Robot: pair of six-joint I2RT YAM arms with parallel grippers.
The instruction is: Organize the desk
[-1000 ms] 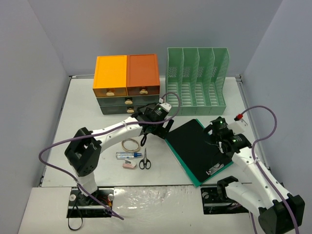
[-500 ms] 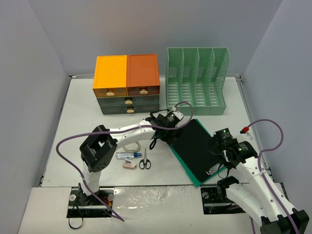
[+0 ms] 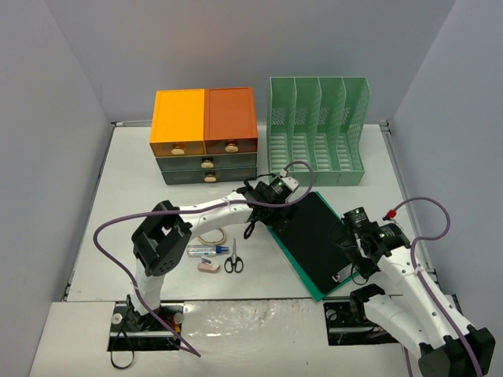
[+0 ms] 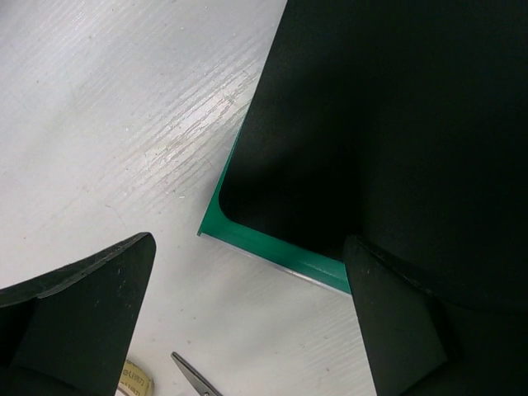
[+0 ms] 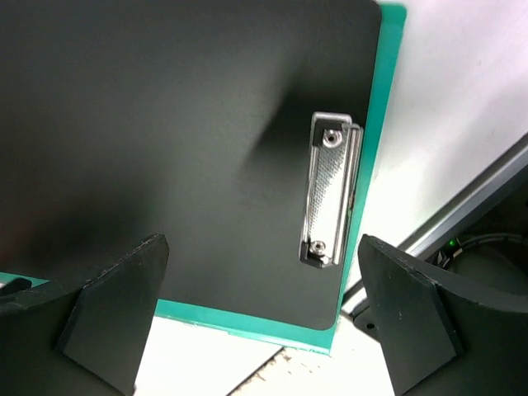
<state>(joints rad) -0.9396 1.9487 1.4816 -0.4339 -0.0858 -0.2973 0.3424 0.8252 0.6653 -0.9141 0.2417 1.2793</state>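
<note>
Left gripper (image 4: 239, 318) shifted to clipboard (image 4: 396, 107) corner, spread, right gripper (image 5: 260, 309) likewise, right wrist reveals clip (image 5: 332, 200)

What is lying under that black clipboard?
A green board lies under the black clipboard; only its edges show. The desk is beneath. Anything between them is covered.

spread fingers (image 4: 82, 309) straddle black clipboard (image 4: 396, 107) corner on desk (image 4: 107, 99)

Overhead faces down on desk (image 3: 134, 181); close wrist views share clipboard (image 3: 310, 236).
</note>
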